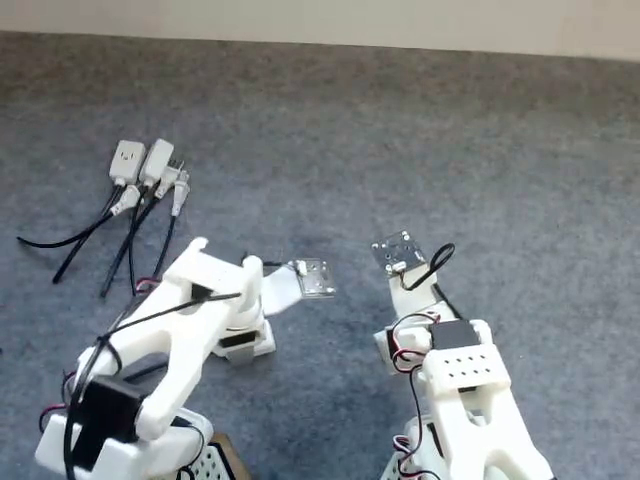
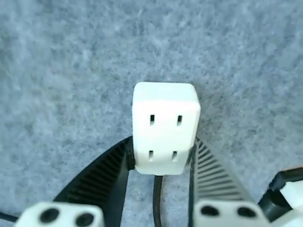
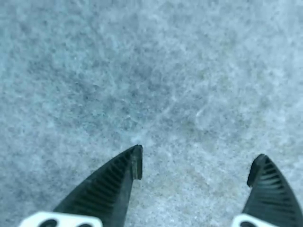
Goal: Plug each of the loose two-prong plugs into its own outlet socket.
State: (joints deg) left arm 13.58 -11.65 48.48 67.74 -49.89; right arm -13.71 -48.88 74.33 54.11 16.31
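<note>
A white outlet socket [image 2: 164, 127] with two pairs of slots faces the left wrist camera. My left gripper [image 2: 162, 147] is shut on its lower sides, and its black cord [image 2: 157, 198] runs back between the fingers. My right gripper [image 3: 198, 163] hangs open over bare grey carpet with nothing between its fingers. In the high view, two more white sockets [image 1: 127, 160] [image 1: 157, 158] and white two-prong plugs [image 1: 180, 185] lie in a cluster at the far left, well beyond the left arm [image 1: 200, 300]. The right arm [image 1: 450, 370] stands at the near right.
Black cords [image 1: 125, 250] trail from the cluster toward the left arm's base. Grey carpet [image 1: 450, 150] covers the whole surface, with open room in the middle and far right. A pale wall edge [image 1: 400, 20] borders the far side.
</note>
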